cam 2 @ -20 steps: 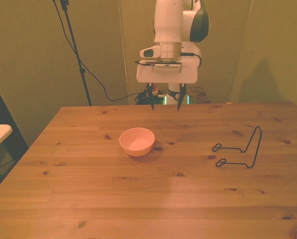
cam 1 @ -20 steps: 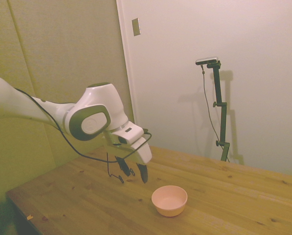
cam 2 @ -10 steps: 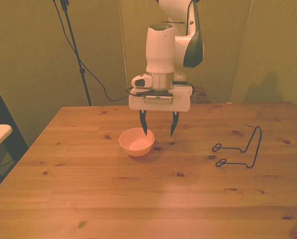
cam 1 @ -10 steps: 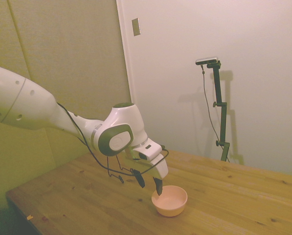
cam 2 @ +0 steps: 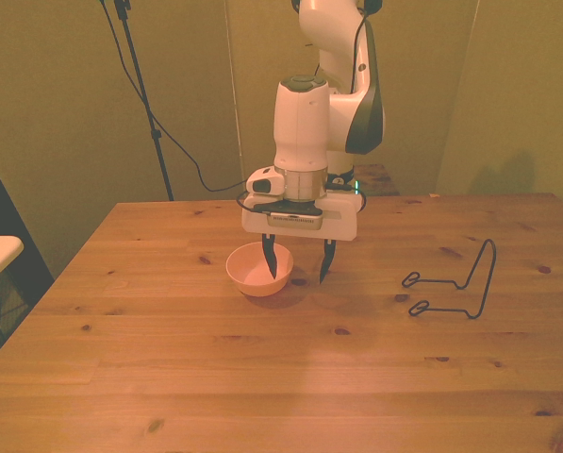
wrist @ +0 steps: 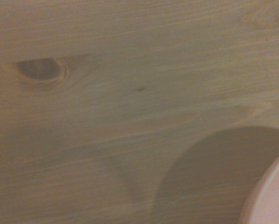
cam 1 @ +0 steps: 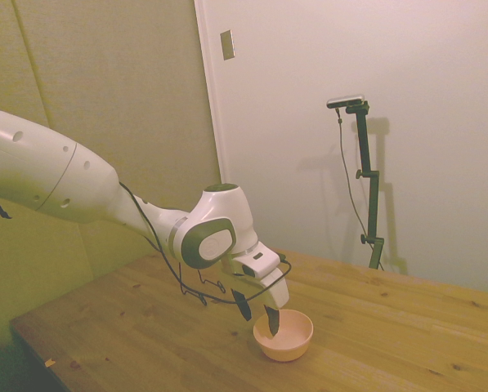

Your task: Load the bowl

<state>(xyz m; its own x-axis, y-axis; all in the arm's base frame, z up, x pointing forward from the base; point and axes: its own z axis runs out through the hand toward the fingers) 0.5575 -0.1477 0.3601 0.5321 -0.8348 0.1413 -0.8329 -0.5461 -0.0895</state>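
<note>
On the wooden bench (cam 2: 262, 377) we find the bowl (cam 2: 253, 272), small, round and pale pink, standing upright a little toward the front view's left of the middle, with bare wood all around it. Our tool (cam 2: 297, 265) hangs straight down over the bowl's rim on the front view's right side, and its dark fingers are spread apart, released and holding nothing. One finger (cam 2: 270, 261) points down inside the bowl, in front of the pink inner wall, while the other finger (cam 2: 325, 264) comes down outside the rim, its tip just above the wood beside the bowl, so that the wall of the bowl stands between the two. From the side view we see the same arrangement: the bowl (cam 1: 286, 336) sits well in from the bench's (cam 1: 145, 343) edges and the tool (cam 1: 258, 314) reaches down at its rim from the white arm (cam 1: 80, 184), though we cannot tell from here whether either finger touches the plastic. Close up from the wrist we see mostly wood grain with a dark knot (wrist: 39, 69), plus a curved slice of the bowl's pink rim (wrist: 270, 196) and its shadow on the boards. Well apart, toward the front view's right, a thin black wire rack (cam 2: 455, 283) stands on the bench.
</note>
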